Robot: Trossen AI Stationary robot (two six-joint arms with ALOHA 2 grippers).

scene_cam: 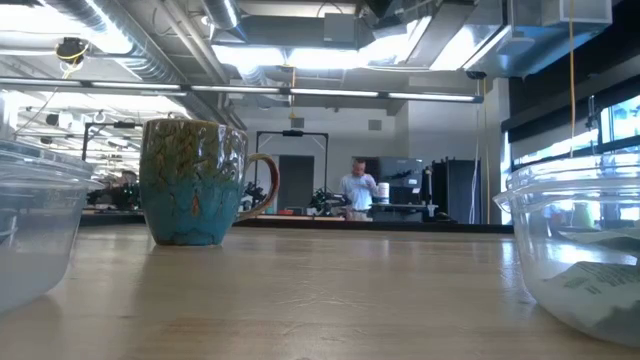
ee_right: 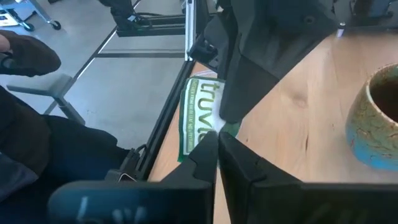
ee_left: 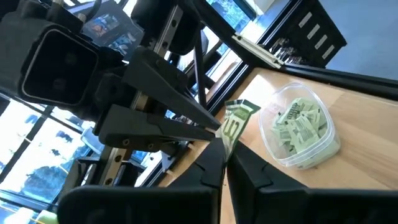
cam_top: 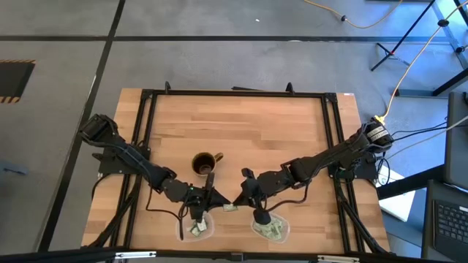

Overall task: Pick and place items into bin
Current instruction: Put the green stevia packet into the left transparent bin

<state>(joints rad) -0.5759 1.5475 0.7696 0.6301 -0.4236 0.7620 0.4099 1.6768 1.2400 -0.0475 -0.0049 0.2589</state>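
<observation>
A pale green and white packet (cam_top: 229, 207) hangs in the air near the table's front edge, between two clear bins. My left gripper (cam_top: 221, 199) and my right gripper (cam_top: 235, 201) meet tip to tip on it, both shut on it. In the left wrist view the packet (ee_left: 237, 121) stands past my left gripper (ee_left: 224, 163). In the right wrist view its printed face (ee_right: 196, 115) shows past my right gripper (ee_right: 217, 140). The right bin (ee_left: 298, 127) holds several packets. The left bin (cam_top: 197, 228) also holds some. My left gripper pinches one end of the packet (ee_left: 231, 143) between its two fingers, coming nearly level from the table's left. The packet is lifted clear and stands up past the fingertips. My right gripper pinches the packet's long edge (ee_right: 202, 132) between its two fingers, slanting down from the table's right. Its fingertips (ee_left: 211, 126) sit right beside my left ones.
A brown and teal mug (cam_top: 207, 163) stands upright behind the grippers, mid-table (scene_cam: 195, 180). The clear bins sit at the front left (scene_cam: 30, 230) and front right (scene_cam: 580, 250). A black frame (cam_top: 234, 93) rims the wooden table. A person (scene_cam: 357, 190) stands far off in the room.
</observation>
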